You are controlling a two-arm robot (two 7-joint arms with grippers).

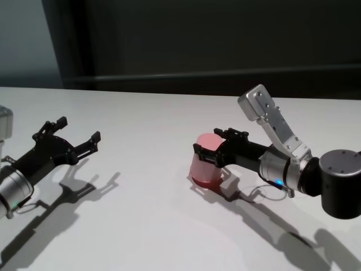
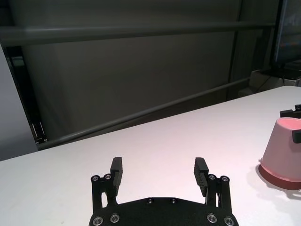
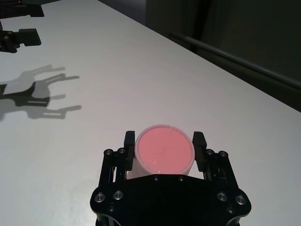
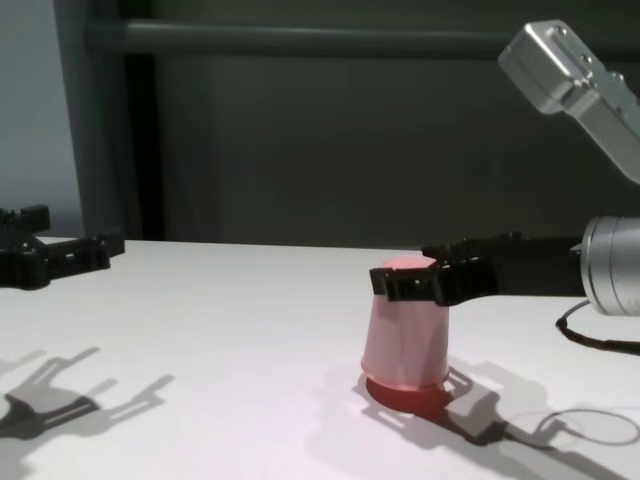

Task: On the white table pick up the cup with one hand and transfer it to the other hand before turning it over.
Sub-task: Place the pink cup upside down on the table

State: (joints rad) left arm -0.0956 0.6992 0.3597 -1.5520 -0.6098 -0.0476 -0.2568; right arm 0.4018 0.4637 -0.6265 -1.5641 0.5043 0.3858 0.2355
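A dark grey matte wall (image 1: 197,34) stands behind. A horizontal dark rail (image 1: 225,73) runs along it. Light casts sharp shadows.

The head view looks forward and down across the white table (image 1: 141,226) from above, taking in both arms, while the chest view sits low, near table height, facing a dark wall. Each wrist view looks out close over its own end effector along the table. All four views share the pink cup (image 1: 206,161).
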